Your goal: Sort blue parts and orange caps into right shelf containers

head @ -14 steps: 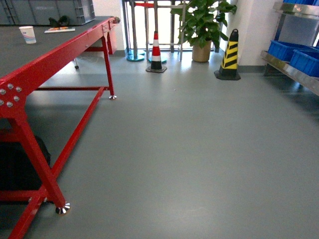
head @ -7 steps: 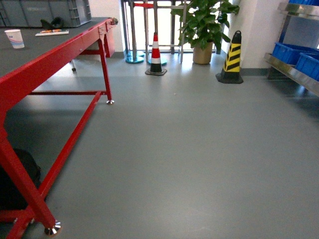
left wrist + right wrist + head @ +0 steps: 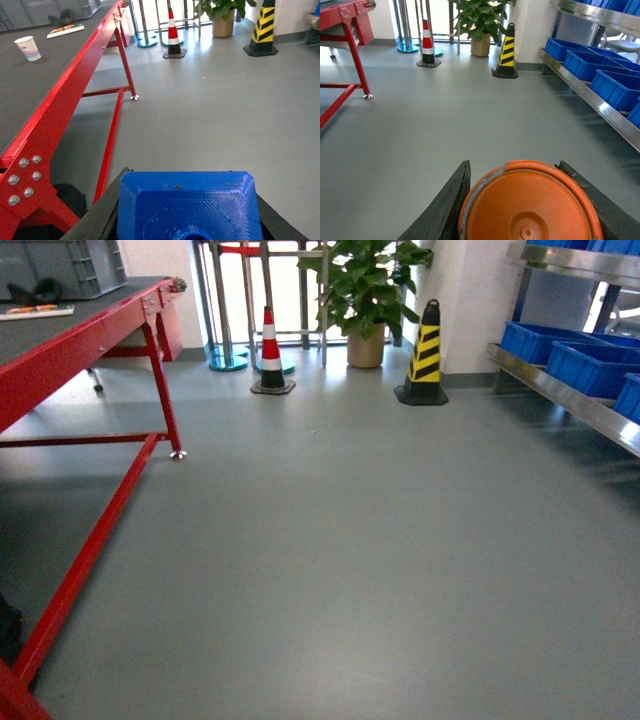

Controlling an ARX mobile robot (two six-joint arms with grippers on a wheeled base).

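Both claws carry a piece over open floor.

The left claw (image 3: 187, 220) is clamped on a blue part (image 3: 189, 206), its dark fingers (image 3: 102, 215) pressing both sides; the right claw (image 3: 530, 205) grips an orange cap (image 3: 530, 202) likewise. A red table (image 3: 75, 340) stands on the left, the steel shelf (image 3: 560, 390) with blue bins (image 3: 575, 355) far right, and two cones (image 3: 421, 340) beside a potted plant (image 3: 365, 290) far ahead.
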